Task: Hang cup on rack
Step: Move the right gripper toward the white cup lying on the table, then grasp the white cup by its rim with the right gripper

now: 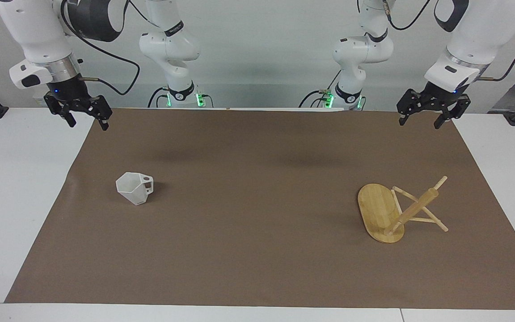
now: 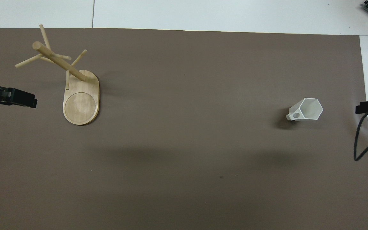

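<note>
cup, well apart from right tool

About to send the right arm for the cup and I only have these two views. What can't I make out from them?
- The right gripper: overhead view's edge cuts off all but one dark tip.
- The left gripper: overhead view's edge cuts off the arm behind it.
- The cup: handle shows, but the side resting on the mat is hidden in both views.
- The rack: the post and other pegs overlap, so peg count and angles are unclear.
</note>
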Controlling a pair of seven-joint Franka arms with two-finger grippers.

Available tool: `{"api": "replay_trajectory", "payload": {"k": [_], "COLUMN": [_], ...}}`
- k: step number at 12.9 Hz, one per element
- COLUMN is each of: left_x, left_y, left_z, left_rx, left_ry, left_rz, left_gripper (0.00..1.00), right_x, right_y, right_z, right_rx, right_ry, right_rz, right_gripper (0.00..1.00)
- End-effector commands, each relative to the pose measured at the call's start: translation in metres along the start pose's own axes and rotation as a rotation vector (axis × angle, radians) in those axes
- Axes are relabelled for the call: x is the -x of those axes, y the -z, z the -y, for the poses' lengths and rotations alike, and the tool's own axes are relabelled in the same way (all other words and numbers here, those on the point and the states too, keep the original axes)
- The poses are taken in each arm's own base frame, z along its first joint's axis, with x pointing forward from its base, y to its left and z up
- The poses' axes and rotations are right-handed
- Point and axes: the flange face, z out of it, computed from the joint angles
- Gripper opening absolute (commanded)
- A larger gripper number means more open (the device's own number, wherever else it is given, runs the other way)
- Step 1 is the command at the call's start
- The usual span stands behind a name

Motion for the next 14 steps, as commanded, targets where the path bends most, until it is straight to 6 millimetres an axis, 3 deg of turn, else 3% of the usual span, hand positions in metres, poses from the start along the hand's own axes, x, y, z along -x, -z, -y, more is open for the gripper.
{"api": "replay_trajectory", "payload": {"k": [1, 7, 14], "left_x": [0.008, 0.008, 0.008], "left_y": [0.002, 0.002, 0.002], "left_z": [0.002, 0.002, 0.002], "left_rx": [0.010, 0.010, 0.010], "left_ry": [-0.004, -0.004, -0.004], "left_rz": [0.002, 0.002, 0.002], "left_gripper": [1.00, 1.00, 1.00], "right_x": [0.004, -0.025, -0.043], "right_y": [-0.030, -0.138, -0.208], "right_z": [0.001, -0.003, 0.009], "right_rx": [-0.015, -0.005, -0.012], "right_ry": [0.001, -0.019, -0.059], "right_rz": [-0.018, 0.041, 0.008], "right_gripper": [1.00, 1.00, 1.00]}}
